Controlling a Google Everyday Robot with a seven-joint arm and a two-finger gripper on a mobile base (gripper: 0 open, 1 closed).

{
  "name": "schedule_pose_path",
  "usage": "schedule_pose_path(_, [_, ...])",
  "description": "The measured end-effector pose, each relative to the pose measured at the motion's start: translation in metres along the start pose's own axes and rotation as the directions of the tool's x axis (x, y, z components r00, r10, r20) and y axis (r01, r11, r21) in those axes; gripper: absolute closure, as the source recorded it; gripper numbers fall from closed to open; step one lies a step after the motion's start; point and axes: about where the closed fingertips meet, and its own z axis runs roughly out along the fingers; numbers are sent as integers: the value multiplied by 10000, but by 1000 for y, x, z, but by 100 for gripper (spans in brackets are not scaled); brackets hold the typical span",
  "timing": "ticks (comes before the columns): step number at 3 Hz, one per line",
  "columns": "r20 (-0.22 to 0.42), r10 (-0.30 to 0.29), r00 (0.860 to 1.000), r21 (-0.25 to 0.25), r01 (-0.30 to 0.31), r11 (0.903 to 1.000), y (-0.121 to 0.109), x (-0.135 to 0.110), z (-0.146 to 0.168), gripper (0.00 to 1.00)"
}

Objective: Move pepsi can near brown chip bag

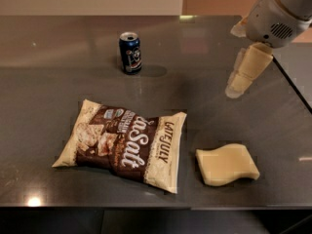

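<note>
The pepsi can (130, 52), dark blue with a silver top, stands upright on the far middle of the dark table (48, 91). The brown chip bag (124, 143), cream and dark brown with "Sea Salt" script, lies flat at the front left, well apart from the can. My gripper (239, 84) hangs from the white arm at the upper right, above the table's right side, far to the right of the can and holding nothing.
A pale yellow wavy sponge-like slab (226, 164) lies at the front right, beside the bag. The table's right edge runs diagonally just right of the gripper. A light wall stands behind the table.
</note>
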Motion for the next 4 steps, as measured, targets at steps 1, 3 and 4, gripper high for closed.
schedule_pose_path(1, [1041, 340, 9940, 104, -352, 9993, -35, -23, 23, 0])
schedule_pose_path(3, [2723, 779, 9590, 724, -1012, 9922, -109, -67, 83, 0])
schedule_pose_path(4, [3536, 826, 9317, 1060, -1277, 9861, -139, -89, 116, 0])
